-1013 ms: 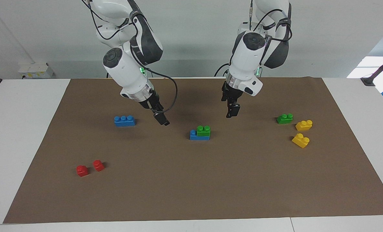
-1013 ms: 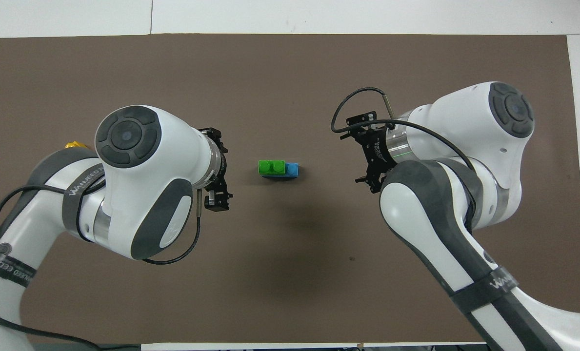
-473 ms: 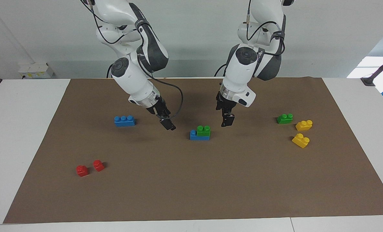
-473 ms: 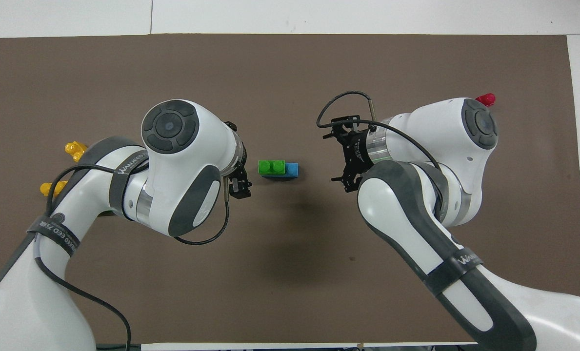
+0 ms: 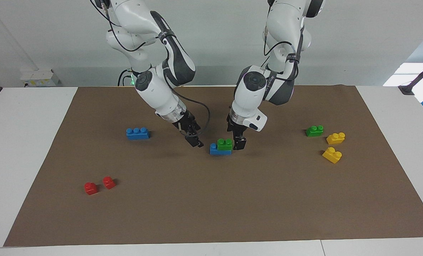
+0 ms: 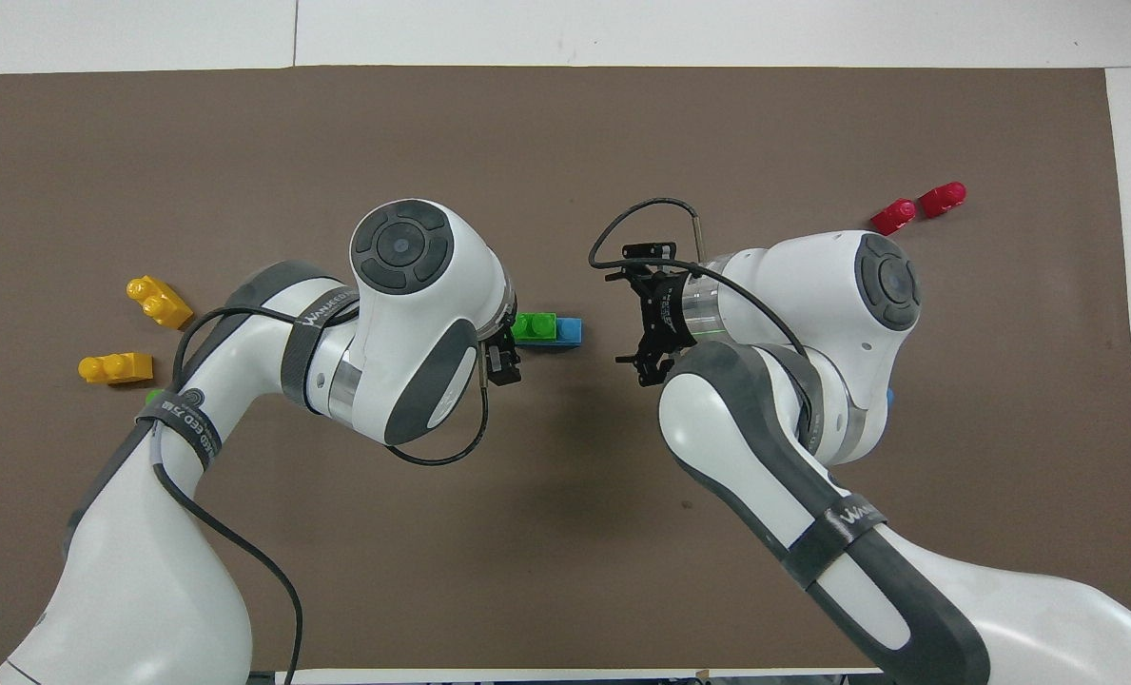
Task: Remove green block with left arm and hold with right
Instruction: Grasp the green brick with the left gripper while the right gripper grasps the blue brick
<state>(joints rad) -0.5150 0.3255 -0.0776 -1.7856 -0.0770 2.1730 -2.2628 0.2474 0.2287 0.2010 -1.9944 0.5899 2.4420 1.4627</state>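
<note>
The green block [image 5: 225, 144] [image 6: 534, 326] sits pressed on one end of a blue brick [image 5: 217, 150] [image 6: 571, 330] in the middle of the brown mat. My left gripper [image 5: 239, 143] [image 6: 503, 363] hangs above the level of the green block, toward the left arm's end of the table, open and holding nothing. My right gripper [image 5: 197, 143] is well above the level of the blue brick, toward the right arm's end, open and empty. In the overhead view the left arm's wrist covers part of the green block.
On the mat [image 5: 211, 213] lie a second green brick [image 5: 314, 131] and two yellow bricks [image 5: 335, 138] [image 5: 332, 155] toward the left arm's end. A blue three-stud brick [image 5: 137, 133] and two red bricks [image 5: 90, 188] [image 5: 108, 182] lie toward the right arm's end.
Both arms have come down and inward from either end toward the stacked bricks in the middle. The bricks have not moved.
</note>
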